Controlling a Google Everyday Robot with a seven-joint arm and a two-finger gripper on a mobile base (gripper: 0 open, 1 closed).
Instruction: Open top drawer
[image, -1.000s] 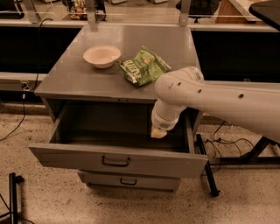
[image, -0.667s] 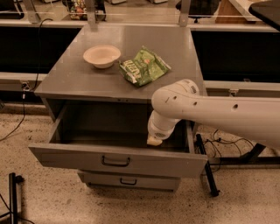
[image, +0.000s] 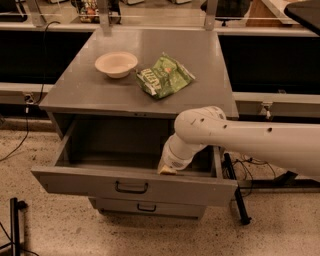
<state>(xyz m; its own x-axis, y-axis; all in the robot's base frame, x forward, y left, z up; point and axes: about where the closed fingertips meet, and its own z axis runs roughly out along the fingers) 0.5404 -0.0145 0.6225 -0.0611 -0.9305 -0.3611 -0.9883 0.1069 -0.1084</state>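
1. The wide, shallow grey metal top drawer stands pulled well out from under the grey metal desk. Its flat front with the small dark bar handle sits far forward of the lower grey drawer front.
2. Over the last second the drawer front has edged slightly farther out. The white robot arm has swung leftward and dipped, carrying the gripper lower into the drawer's right half, close behind the front panel.
3. Judged from that, the opening looks still under way; what remains is probably pulling the drawer farther out.
4. The gripper's tip is sunk behind the drawer front and capped by the wrist, so I cannot tell whether it is spread or pressed together, but it touches the panel.
5. The drawer's floor is dark; nothing in it can be made out.
6. A cream round bowl and a crumpled green snack bag lie on the desk, apart from the arm.
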